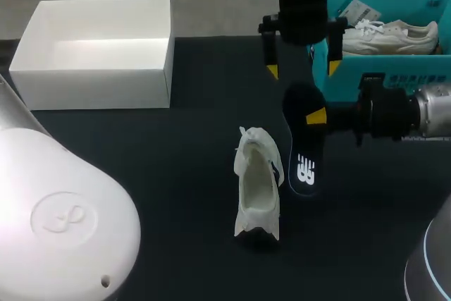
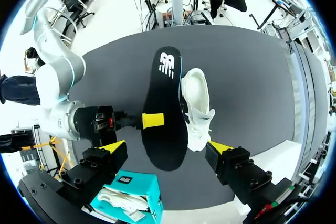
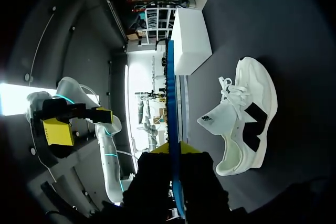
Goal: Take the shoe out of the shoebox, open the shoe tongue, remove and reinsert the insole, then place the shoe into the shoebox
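Black insole [image 1: 303, 153] was out of the shoe, clamped at its edge between the right gripper's [image 1: 317, 115] fingers. Its long axis ran nearly parallel to the white shoe [image 1: 257, 185], which sat on the table just beside it, tongue open. The right arm was nearer. The left gripper [image 1: 301, 68] hung above, fingers apart and empty. The white shoebox [image 1: 99, 79] stood well apart.

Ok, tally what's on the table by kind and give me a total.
Shoes: 2, the white shoe on the table and the second shoe in the teal box.
Boxes: 2, the white box and the teal box.
Insoles: 1, the insole in the right gripper.
Total: 5.
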